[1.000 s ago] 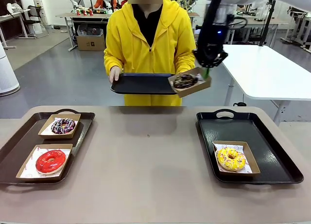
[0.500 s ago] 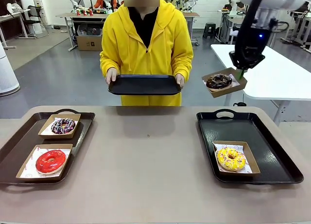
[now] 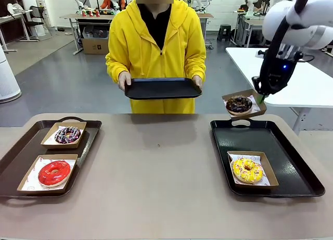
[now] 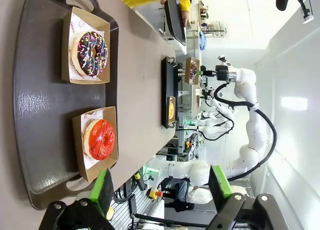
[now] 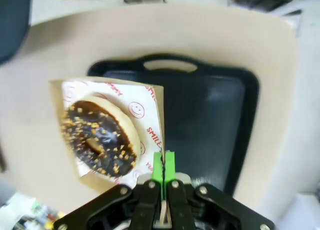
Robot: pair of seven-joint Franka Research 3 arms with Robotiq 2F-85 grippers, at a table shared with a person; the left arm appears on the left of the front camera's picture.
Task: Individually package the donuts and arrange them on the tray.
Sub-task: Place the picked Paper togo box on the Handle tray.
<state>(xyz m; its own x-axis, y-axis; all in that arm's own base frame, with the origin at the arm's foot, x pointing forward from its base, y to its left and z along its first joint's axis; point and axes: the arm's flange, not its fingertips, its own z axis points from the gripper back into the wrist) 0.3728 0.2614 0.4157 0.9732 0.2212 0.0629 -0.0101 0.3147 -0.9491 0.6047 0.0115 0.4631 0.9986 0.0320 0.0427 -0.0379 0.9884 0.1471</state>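
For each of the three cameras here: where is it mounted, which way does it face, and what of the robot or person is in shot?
Front: fixed on the robot's side, facing a person holding a black tray; right gripper pinches a cardboard box with the brown chocolate donut.
Left wrist: rolled sideways over the brown tray; open left gripper at the bottom edge.
Right wrist: looking down; right gripper shut on the box rim.
Shared: the brown chocolate donut.
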